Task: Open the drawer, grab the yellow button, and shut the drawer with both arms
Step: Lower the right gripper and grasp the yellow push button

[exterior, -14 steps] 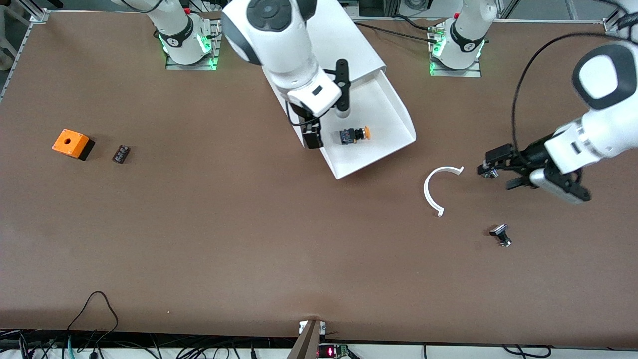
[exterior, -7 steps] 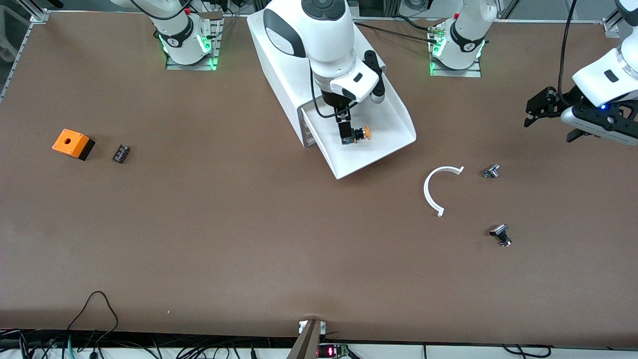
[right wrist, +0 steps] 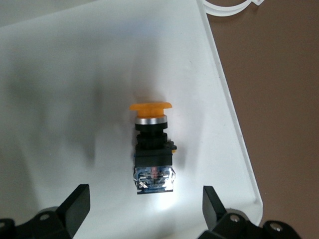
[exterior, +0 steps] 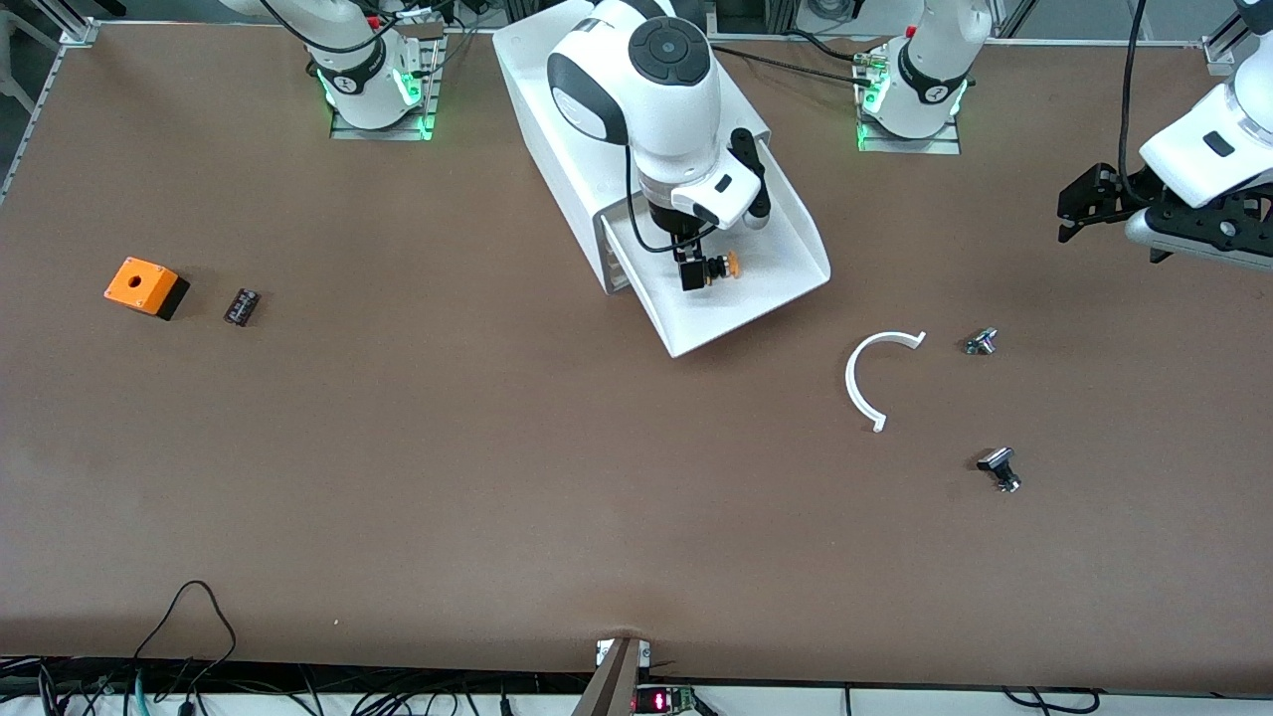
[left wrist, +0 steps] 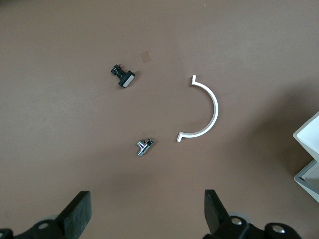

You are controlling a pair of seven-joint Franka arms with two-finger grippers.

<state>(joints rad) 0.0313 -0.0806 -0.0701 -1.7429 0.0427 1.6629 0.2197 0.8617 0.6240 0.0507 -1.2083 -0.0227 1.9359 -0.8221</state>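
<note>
The drawer (exterior: 766,283), the white cabinet's (exterior: 542,89) top tray, is pulled out. The button (exterior: 718,267) lies on its side in it, with an orange cap and a black body. My right gripper (exterior: 692,272) hangs over the button's black end, open and empty. In the right wrist view the button (right wrist: 152,149) lies on the tray floor (right wrist: 75,99) just ahead of the open right gripper (right wrist: 147,211). My left gripper (exterior: 1072,211) is open and empty, up in the air at the left arm's end of the table, and also shows in its wrist view (left wrist: 148,214).
A white C-shaped ring (exterior: 863,383), a small metal part (exterior: 981,341) and a small black part (exterior: 1000,467) lie toward the left arm's end. An orange cube with a hole (exterior: 139,283) and a dark ribbed block (exterior: 241,305) lie toward the right arm's end.
My right gripper moved from the drawer's edge to over the button and came lower. My left gripper rose away from the small metal part, which now lies beside the ring.
</note>
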